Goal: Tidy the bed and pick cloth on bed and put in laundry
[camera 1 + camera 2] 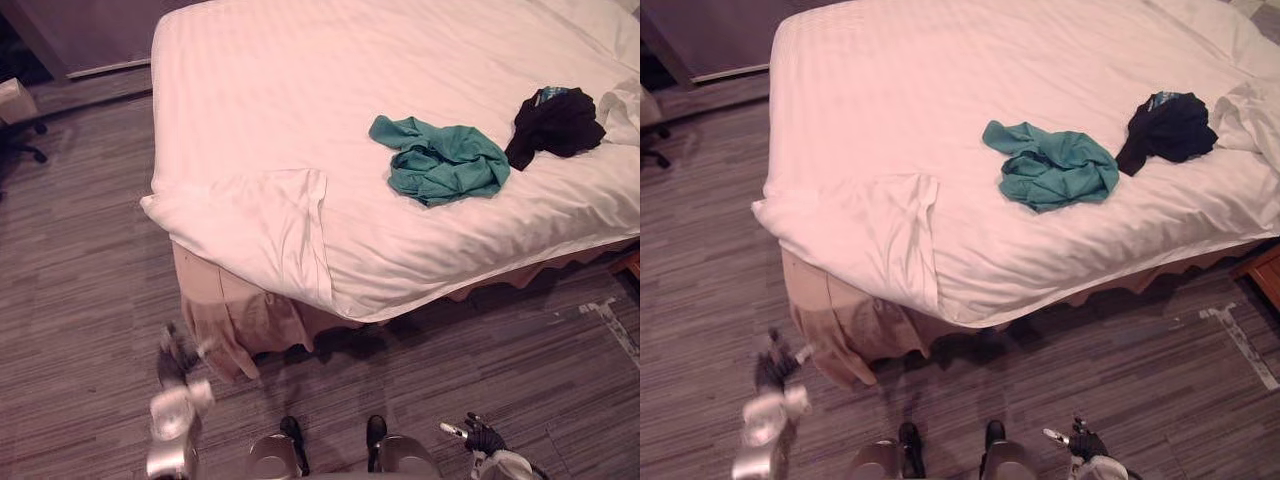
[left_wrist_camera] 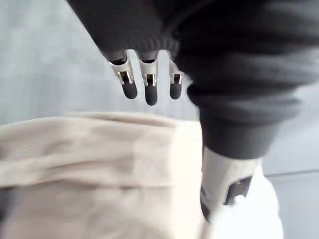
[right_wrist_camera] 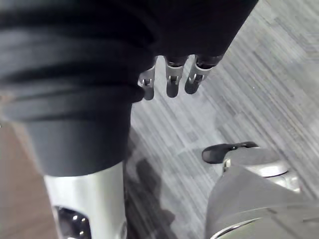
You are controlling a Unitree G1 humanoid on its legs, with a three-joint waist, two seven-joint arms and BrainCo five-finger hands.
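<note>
Head view: grey striped carpet (image 1: 80,260) around a bed (image 1: 260,90) with a white cover, near corner folded over. Teal cloth (image 1: 440,160) lies crumpled on the cover, with black cloth (image 1: 555,122) just beside it. Left hand (image 1: 178,358) is low by the beige bed skirt (image 1: 225,320). Right hand (image 1: 480,437) is over the carpet.

Left wrist view: fingers (image 2: 149,89) straight, holding nothing, skirt past them.

Right wrist view: fingers (image 3: 171,82) relaxed, empty, above carpet.

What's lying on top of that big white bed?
A crumpled teal garment and, beside it, a black garment. A blue item peeks out from behind the black one; the rest of it is covered.
</note>
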